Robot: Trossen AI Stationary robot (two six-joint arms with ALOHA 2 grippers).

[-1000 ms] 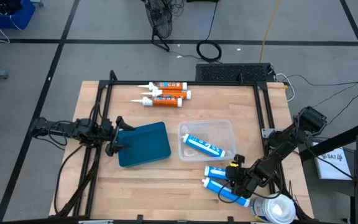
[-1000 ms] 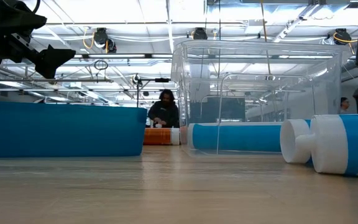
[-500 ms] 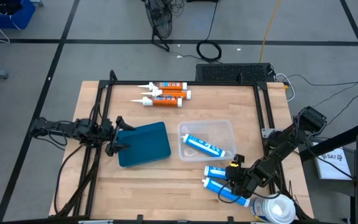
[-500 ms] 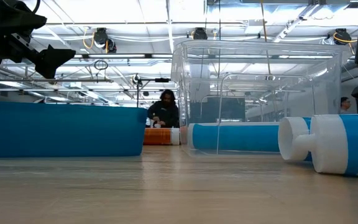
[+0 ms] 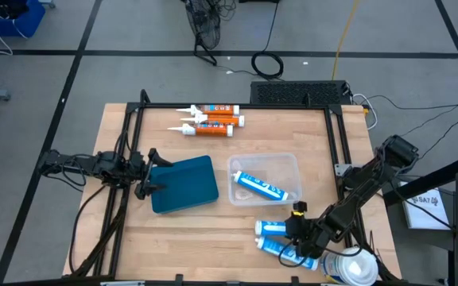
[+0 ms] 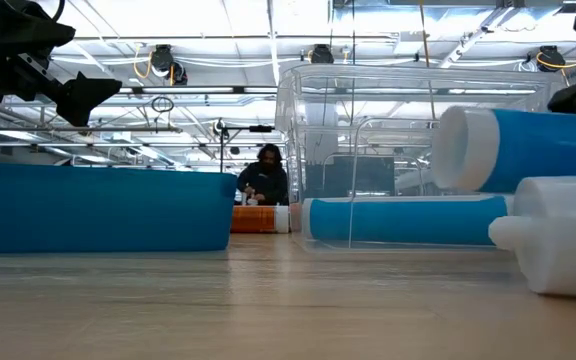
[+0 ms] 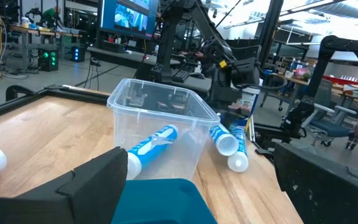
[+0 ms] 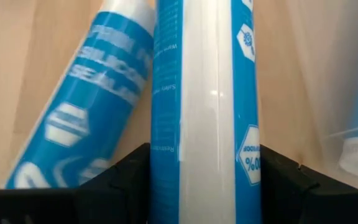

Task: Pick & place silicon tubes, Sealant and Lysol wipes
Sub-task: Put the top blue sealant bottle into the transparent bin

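My right gripper (image 5: 297,226) is shut on a slim blue-and-white silicone tube (image 5: 273,228), held above the table near its front right; the tube also shows in the low view (image 6: 538,150). A second such tube (image 5: 289,252) lies on its side on the table just nearer. A third (image 5: 265,188) lies in the clear bin (image 5: 237,165). The Lysol wipes canister (image 5: 355,267), with a white domed lid, stands at the near right corner. Three orange sealant tubes (image 5: 213,120) lie at the far edge. My left gripper (image 5: 145,172) is open at the left end of a teal tray (image 5: 185,184). My right gripper pinches the tube's round body (image 8: 204,143) between its two fingers (image 8: 126,180), near the end toward the table's right edge. The fingers come from above and lie across the tube. The tube is lifted clear of the table and about level, its white end (image 6: 458,150) toward the table's left.
The clear bin stands just beyond the held tube, toward the far side. The teal tray lies left of the bin. Black frame rails (image 5: 340,143) run along the table's sides. Bare wood (image 5: 205,238) lies near the front middle. A person (image 6: 265,180) is far behind the table.
My right gripper has risen with one blue-and-white tube, which was lying on the table and now hangs level, clear of it, a little toward the near left. The other tube beside it has shifted slightly toward the near edge.
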